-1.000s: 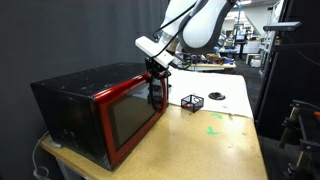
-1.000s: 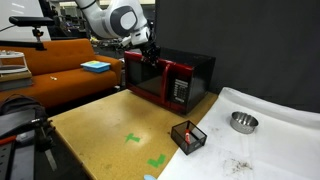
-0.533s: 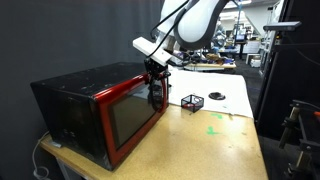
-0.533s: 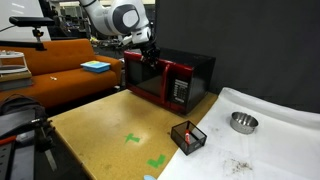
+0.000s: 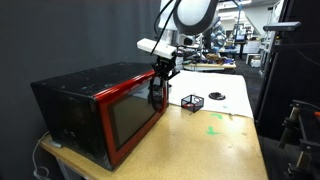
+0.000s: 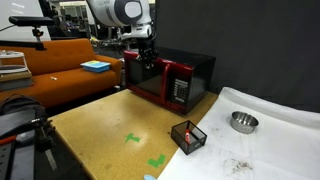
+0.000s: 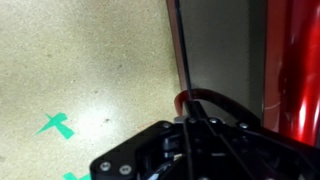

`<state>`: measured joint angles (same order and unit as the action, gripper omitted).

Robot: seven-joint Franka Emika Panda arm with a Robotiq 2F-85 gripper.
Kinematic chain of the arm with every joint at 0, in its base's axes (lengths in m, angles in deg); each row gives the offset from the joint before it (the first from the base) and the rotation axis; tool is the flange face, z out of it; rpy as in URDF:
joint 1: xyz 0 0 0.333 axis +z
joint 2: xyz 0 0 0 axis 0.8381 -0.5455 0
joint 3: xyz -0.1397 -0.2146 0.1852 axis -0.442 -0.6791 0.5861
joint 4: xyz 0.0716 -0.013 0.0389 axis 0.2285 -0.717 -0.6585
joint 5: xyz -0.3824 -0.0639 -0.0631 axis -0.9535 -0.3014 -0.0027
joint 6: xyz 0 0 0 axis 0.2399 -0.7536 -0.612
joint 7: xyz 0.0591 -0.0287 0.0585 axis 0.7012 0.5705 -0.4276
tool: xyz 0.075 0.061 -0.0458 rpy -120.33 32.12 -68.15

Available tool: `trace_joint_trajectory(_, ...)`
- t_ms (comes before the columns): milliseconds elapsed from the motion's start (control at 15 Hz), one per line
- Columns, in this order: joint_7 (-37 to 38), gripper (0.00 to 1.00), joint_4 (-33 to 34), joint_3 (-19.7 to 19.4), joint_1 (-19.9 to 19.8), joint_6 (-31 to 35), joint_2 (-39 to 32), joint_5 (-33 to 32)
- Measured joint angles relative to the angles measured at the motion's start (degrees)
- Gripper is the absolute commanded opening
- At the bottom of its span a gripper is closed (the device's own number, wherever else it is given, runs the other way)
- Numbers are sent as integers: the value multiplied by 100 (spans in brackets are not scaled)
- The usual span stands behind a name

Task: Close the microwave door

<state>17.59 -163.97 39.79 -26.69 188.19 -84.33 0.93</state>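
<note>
The broad tan wooden worktop [image 5: 222, 148] [image 6: 95, 125] carries the large boxy microwave with matte black casing [image 5: 78, 86] [image 6: 196, 64] at one end. Its glossy red microwave door with a dark glass window [image 5: 131, 116] [image 6: 139, 86] lies folded in against the oven's front; whether it is fully latched cannot be told. The white and grey robot arm [image 5: 187, 14] [image 6: 124, 11] reaches down over the oven's corner, and its black claw [image 5: 157, 92] [image 6: 148, 63] hangs at the door's outer edge, right against the red panel. The claw is clenched. In the wrist view the claw's black body shows, beside a red glossy surface [image 7: 291, 70]. A white sheet [image 5: 228, 97] [image 6: 275, 135] covers the worktop's far part. Well apart from the oven stands a small black wire cube [image 5: 192, 101] [image 6: 187, 136], near a round metal bowl [image 6: 242, 122] and green tape marks [image 5: 212, 127] [image 6: 133, 139] [image 7: 57, 125].
</note>
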Motion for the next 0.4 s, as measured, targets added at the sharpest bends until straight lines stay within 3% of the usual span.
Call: trace_joint_trajectory(400, 419, 0, -295, 273, -344, -1381, 944, -550)
